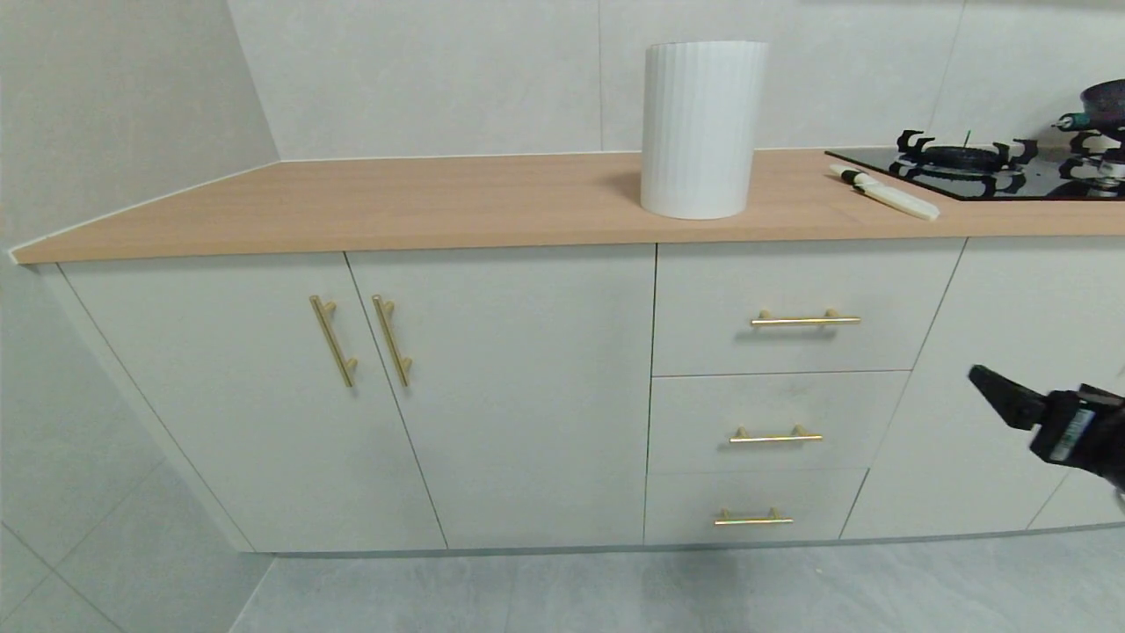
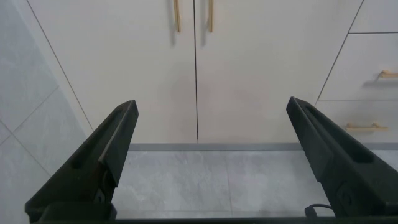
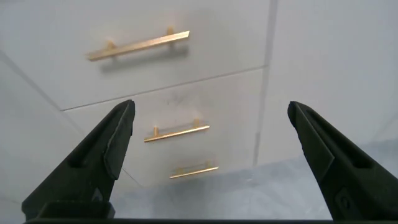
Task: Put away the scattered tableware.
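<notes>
Head view puts the one loose piece, a slim cream-handled utensil point(image 1: 883, 192) (possibly a knife, hard to say at this angle), flat on the wooden countertop point(image 1: 395, 198). It lies just beside the black cooktop point(image 1: 984, 171) and apart from the tall white ribbed container point(image 1: 700, 127). The right gripper point(image 1: 1011, 400) hangs low before the drawers point(image 1: 782, 422), fingers spread and empty; the left gripper point(image 2: 211, 104) faces the cupboard doors point(image 2: 261, 68), likewise spread wide with nothing between. Risk ahead, I judge: rising from below, an arm could clip the counter edge — or a flat pinch could skid the utensil onto the glass.
</notes>
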Available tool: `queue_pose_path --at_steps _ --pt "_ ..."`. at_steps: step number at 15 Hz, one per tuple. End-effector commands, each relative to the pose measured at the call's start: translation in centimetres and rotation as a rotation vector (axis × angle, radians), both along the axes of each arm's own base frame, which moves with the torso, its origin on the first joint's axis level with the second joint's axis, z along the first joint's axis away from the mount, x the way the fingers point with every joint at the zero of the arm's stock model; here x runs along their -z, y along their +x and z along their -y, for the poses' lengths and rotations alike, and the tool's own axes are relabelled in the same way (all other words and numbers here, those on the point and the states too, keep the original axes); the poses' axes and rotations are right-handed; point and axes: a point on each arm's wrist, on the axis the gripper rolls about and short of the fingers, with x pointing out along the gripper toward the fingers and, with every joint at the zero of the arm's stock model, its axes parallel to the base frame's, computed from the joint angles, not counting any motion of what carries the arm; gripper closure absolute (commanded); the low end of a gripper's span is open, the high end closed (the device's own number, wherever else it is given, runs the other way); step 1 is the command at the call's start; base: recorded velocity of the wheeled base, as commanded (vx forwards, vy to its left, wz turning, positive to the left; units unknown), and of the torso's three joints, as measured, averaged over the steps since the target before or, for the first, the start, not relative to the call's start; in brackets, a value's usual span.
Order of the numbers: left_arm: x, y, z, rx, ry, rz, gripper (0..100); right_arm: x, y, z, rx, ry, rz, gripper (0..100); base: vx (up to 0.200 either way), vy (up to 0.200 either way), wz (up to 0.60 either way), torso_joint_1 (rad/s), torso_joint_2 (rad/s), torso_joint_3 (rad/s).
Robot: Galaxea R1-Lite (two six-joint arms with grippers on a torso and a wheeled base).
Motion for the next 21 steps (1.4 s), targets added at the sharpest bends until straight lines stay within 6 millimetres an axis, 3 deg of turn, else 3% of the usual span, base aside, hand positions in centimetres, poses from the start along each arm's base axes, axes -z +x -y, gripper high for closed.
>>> queue_pose_path --at_steps 1,2,5,7,11,13,16,21 --pt "0.0 0.0 0.0 0.0 -0.001 0.0 0 -2.1 -11.9 2.0 0.01 -0.076 0.135 0 0.0 0.0 0.0 0.0 0.0 0.0" --pt "0.0 0.0 0.0 0.0 -0.001 0.0 0 -2.2 -14.7 2.4 0.008 -0.08 0.129 0 0.0 0.0 0.0 0.0 0.0 0.0" --pt "0.0 0.0 0.0 0.0 -0.001 0.0 0 -1.6 -20.5 3.1 0.07 -0.091 0.109 0 0.0 0.0 0.0 0.0 0.0 0.0" --pt "0.0 0.0 0.0 0.0 -0.001 0.0 0 -0.9 -22.5 3.2 0.099 -0.089 0.166 0 0.0 0.0 0.0 0.0 0.0 0.0" --pt "0.0 0.0 0.0 0.0 -0.001 0.0 0 1.7 -24.7 2.7 0.159 -0.1 0.17 0 0.0 0.0 0.0 0.0 0.0 0.0" --pt "0.0 0.0 0.0 0.0 -0.001 0.0 0 2.4 -24.3 2.7 0.149 -0.091 0.136 0 0.0 0.0 0.0 0.0 0.0 0.0" --pt "0.0 0.0 0.0 0.0 -0.001 0.0 0 5.4 -22.1 2.5 0.072 -0.089 0.049 0 0.0 0.0 0.0 0.0 0.0 0.0" --pt "0.0 0.0 0.0 0.0 -0.001 0.0 0 9.4 -18.8 2.1 -0.108 -0.097 0.163 0 0.0 0.0 0.0 0.0 0.0 0.0"
